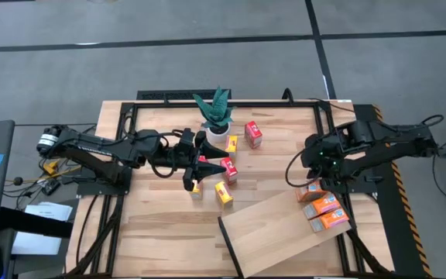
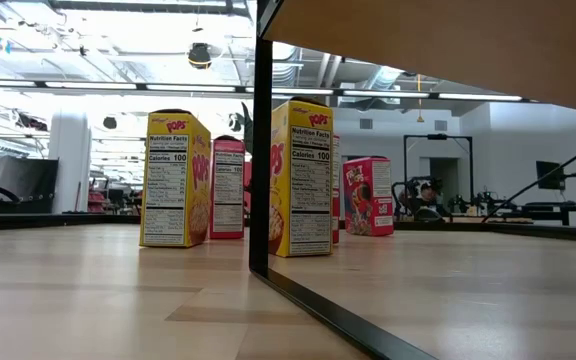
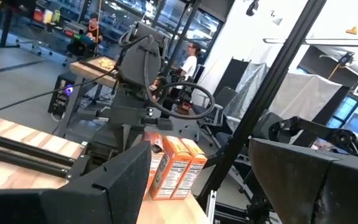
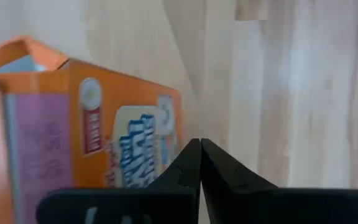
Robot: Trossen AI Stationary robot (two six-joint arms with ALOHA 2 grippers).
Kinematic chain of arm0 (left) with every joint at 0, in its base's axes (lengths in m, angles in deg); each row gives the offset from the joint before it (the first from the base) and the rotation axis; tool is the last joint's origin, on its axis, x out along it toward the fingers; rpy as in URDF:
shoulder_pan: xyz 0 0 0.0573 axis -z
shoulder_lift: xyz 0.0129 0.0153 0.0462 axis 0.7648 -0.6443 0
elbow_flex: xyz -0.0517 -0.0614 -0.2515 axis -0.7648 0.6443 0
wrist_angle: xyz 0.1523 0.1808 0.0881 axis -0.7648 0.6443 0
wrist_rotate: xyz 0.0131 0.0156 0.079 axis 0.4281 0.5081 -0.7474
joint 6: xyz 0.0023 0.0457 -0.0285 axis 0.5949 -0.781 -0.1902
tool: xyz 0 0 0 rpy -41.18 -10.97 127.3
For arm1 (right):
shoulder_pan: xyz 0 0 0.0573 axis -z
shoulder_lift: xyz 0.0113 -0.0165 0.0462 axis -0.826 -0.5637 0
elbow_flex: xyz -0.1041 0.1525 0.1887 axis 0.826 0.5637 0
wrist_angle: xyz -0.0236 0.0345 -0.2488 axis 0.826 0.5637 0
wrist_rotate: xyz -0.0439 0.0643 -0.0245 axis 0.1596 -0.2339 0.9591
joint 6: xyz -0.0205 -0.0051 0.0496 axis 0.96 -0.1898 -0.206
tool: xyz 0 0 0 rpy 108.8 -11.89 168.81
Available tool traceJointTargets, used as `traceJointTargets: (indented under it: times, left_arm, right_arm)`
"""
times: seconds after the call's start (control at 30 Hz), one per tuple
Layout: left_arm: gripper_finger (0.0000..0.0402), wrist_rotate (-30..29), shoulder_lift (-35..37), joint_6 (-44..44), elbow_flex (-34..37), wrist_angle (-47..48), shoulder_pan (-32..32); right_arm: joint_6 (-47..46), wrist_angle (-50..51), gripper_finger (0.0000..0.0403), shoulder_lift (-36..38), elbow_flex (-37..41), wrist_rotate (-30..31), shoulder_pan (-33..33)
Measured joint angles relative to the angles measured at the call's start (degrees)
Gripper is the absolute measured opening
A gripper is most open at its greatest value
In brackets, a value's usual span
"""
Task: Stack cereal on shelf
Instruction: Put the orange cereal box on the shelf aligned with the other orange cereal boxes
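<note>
A planked tabletop [image 1: 161, 225] stands in an open workshop, with people at benches beyond it. The shelf [image 1: 281, 229], a pale board, lies askew at the near right, and three orange boxes [image 1: 324, 205] rest on its right end. The other cereal is well apart at mid-table: a red box [image 1: 253, 133] beside the plant [image 1: 217, 116], and yellow boxes [image 1: 223, 193] nearer the front. The left tool [image 1: 207, 164] hovers high above these with its fingers wide and nothing between them. The right tool [image 4: 199, 163], pinched together and empty, hangs just beside the orange boxes. Judging by this, no pick is in hand; the left tool waits while the closed right tool works at the orange boxes.
</note>
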Motion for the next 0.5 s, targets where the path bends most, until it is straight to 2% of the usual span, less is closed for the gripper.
traceJointTargets:
  times: [0.23, 0.5]
  left_arm:
    - [0.0261, -1.93, -0.04, -0.02, 0.0, 1.99, -0.28]
    - [0.0261, -1.92, -0.04, 0.02, 0.0, 1.93, -0.44]
  right_arm:
    - [3.1, -0.32, 0.0013, -0.6, -3.7, 3.76, 0.1]
    - [3.24, -0.56, 0.0026, -5.73, -7.65, 2.28, -0.11]
